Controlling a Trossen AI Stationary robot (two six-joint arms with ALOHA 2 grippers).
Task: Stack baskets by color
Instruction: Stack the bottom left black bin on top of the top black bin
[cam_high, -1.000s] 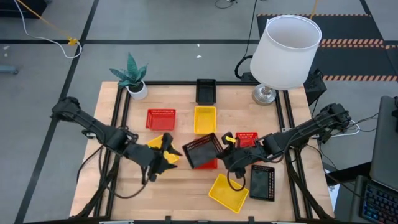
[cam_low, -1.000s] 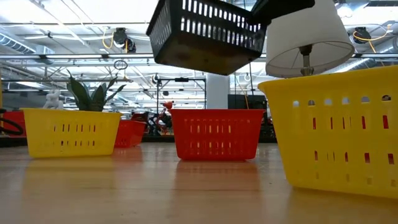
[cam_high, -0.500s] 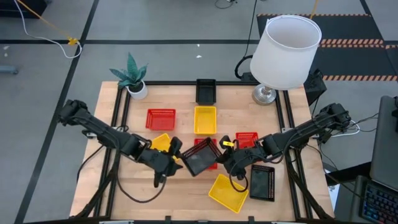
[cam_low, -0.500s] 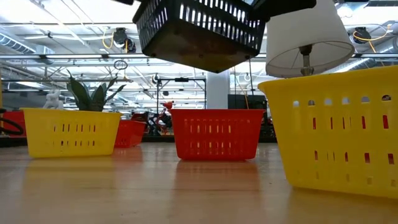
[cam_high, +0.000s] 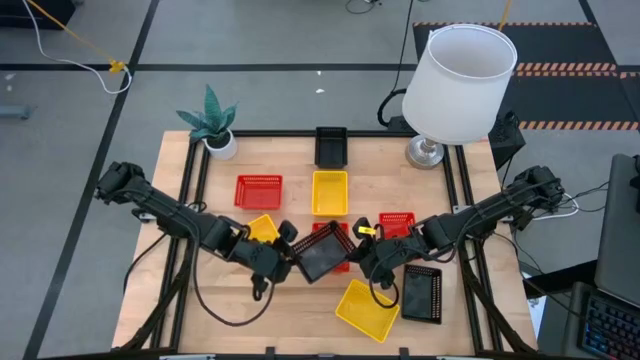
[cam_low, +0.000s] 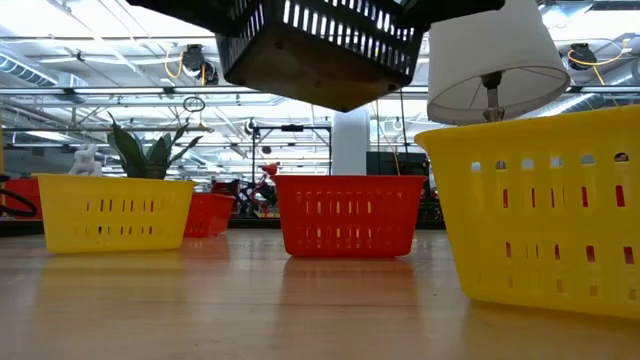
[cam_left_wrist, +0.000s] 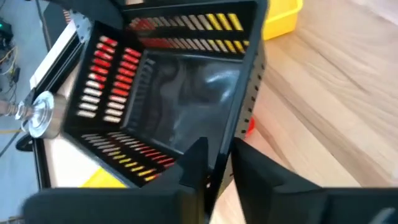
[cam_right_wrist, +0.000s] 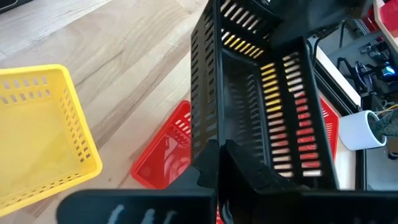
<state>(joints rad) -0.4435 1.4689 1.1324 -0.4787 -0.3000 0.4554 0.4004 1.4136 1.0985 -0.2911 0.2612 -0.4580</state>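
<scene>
Item, black basket (cam_high: 322, 252): held in the air above the middle of the surface (cam_high: 300, 300), tilted, over a red basket (cam_high: 340, 262) that lies flat beneath it. My right pincer (cam_high: 362, 258) is clamped on its right-hand rim; my left pincer (cam_high: 288, 243) stands at the opposite rim with a finger on either side of the wall, as the left wrist view shows (cam_left_wrist: 214, 168), though I cannot tell whether those fingers press the wall. In the low view the same basket (cam_low: 320, 45) hangs high, clear of the wood. Item, second black basket (cam_high: 330, 145): at the far edge, centre. Item, third black basket (cam_high: 421, 293): near the front right, flat. Item, yellow basket (cam_high: 329, 192): just in front of the far black one. Item, yellow basket (cam_high: 367, 310): at the front, turned at an angle, just beside the front black one. Item, yellow basket (cam_high: 263, 228): left of centre, partly hidden by my left arm. Item, red basket (cam_high: 258, 191): left of the upright yellow one. Item, red basket (cam_high: 397, 224): right of centre, behind my right arm. Item, potted plant (cam_high: 212, 125): far left corner. Item, white lamp (cam_high: 455, 85): far right corner.
</scene>
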